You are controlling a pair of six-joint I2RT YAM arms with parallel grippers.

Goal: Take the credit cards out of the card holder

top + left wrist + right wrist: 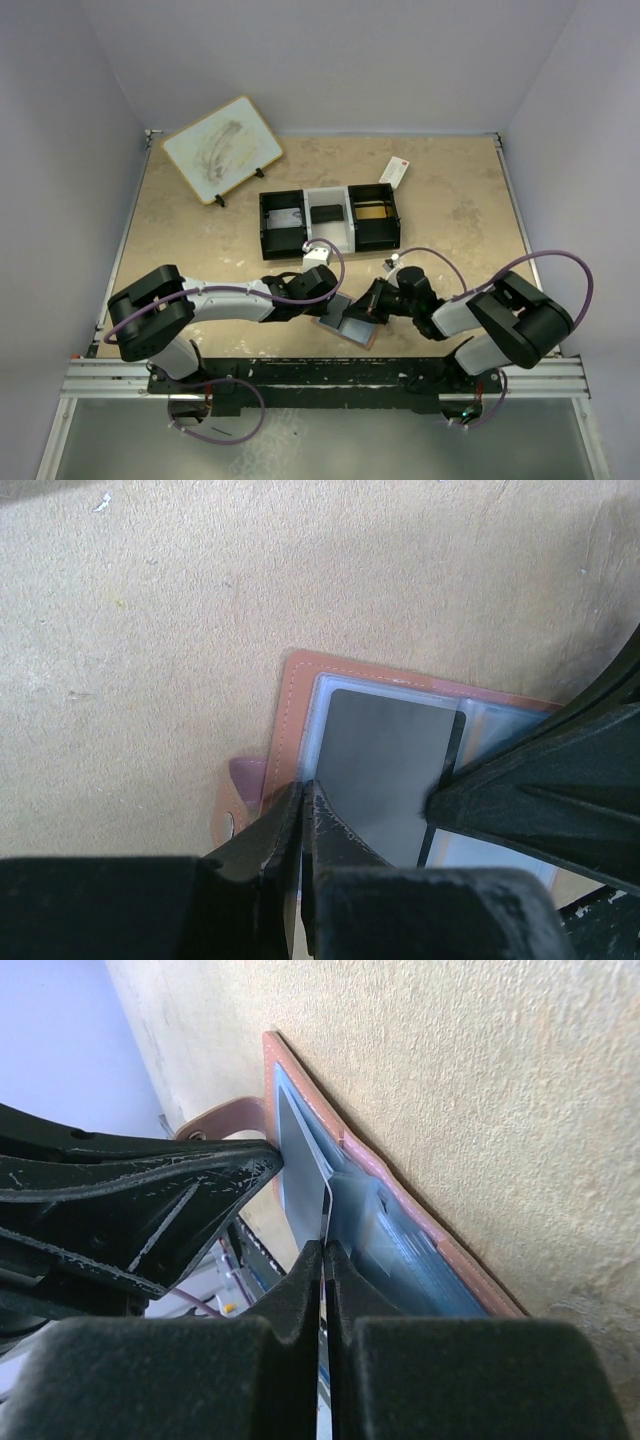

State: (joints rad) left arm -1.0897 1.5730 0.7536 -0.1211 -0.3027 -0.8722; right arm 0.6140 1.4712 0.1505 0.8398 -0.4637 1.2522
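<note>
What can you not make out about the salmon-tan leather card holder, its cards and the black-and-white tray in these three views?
Number of cards inside the salmon-tan leather card holder: top view, left gripper and right gripper cover it; right wrist view, pockets blurred.
Lower part of the silvery-grey plastic card: left wrist view, both grippers overlap it.
Contents of the black-and-white three-compartment tray: top view, too small.

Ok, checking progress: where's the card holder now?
Top view: card holder lies at the table's front centre, between left gripper and right gripper, which pinches a grey card.
</note>
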